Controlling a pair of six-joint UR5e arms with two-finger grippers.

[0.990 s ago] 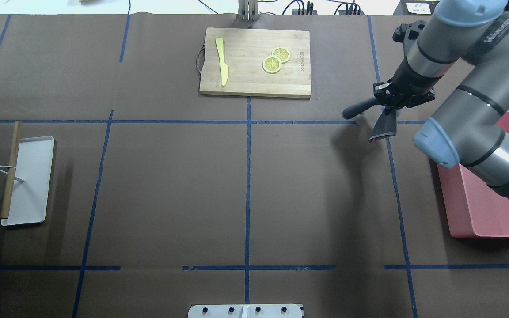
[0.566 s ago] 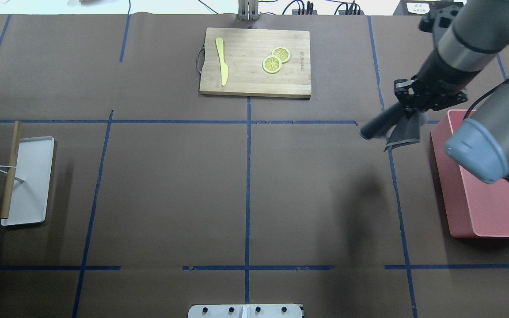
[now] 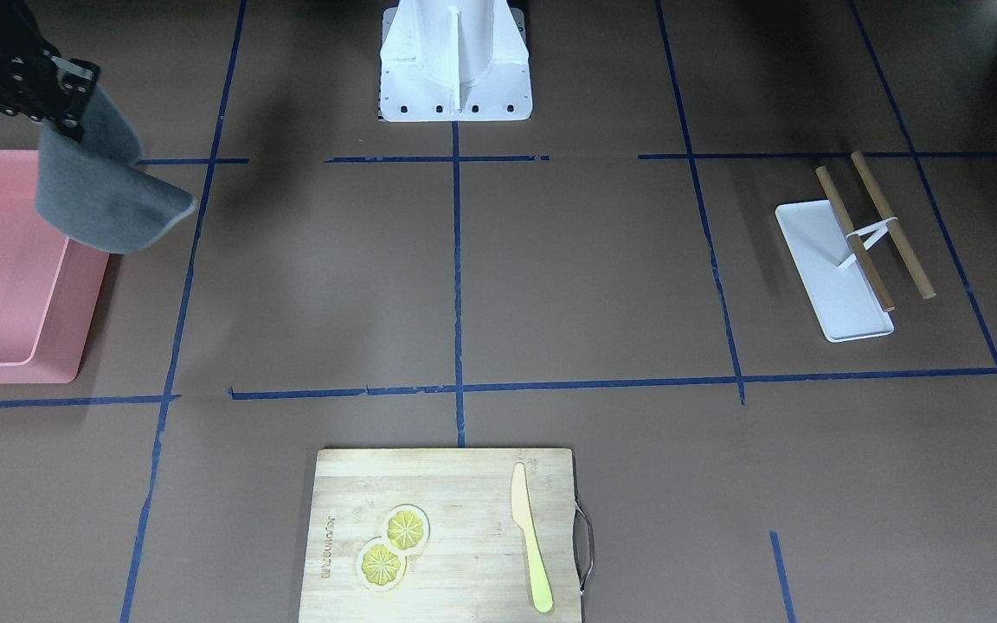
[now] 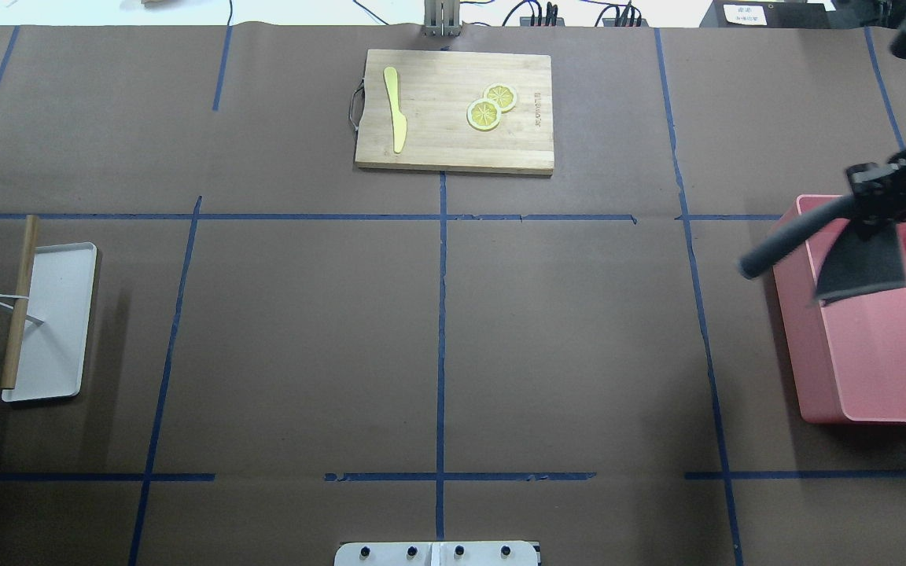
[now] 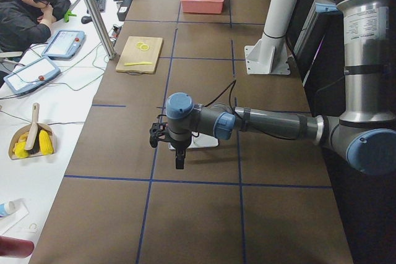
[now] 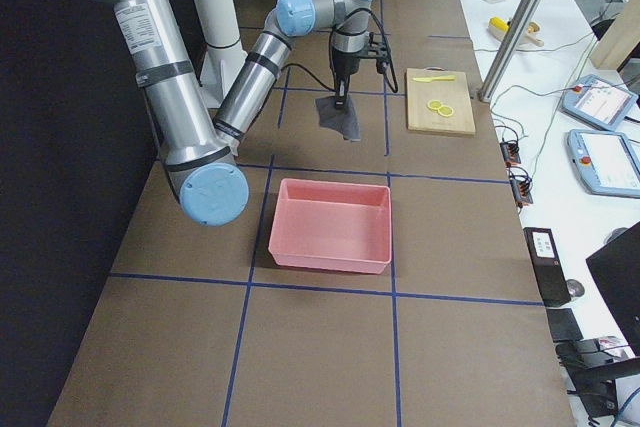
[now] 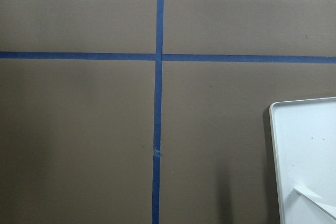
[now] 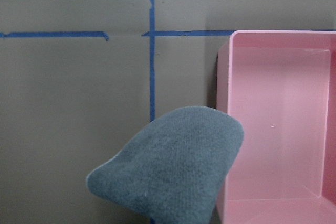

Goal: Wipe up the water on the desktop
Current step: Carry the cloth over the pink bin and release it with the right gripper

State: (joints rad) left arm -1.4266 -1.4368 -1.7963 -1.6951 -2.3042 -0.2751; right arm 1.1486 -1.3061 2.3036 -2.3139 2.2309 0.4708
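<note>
Judging by its flat matte face, we take the desktop (image 4: 303, 330) for stiff and fixed, nothing to lift; its thin-looking covering and blue tape lines (image 4: 441, 314) may scuff or peel under hard rubbing, so we would press lightly. What gets held is the cloth (image 3: 100, 203): soft, light and limp, best pinched at one edge so the rest drapes free. The desktop is dark brown, gridded in blue tape, and spreads below and to every side of the right pincer (image 4: 870, 216); we find no puddle or sheen on it, so where the water lies is unknown to us. The right pincer is clamped on the cloth's top edge, the grey cloth dangling beneath it, lower hem curled, clear of the surface. Under it stands a pink bin (image 4: 799, 338), the cloth hanging across its rim, part above the bin, part above bare desktop. The left pincer (image 5: 179, 159) hovers near a white tray (image 7: 304, 156); whether it is open or closed we cannot tell.
</note>
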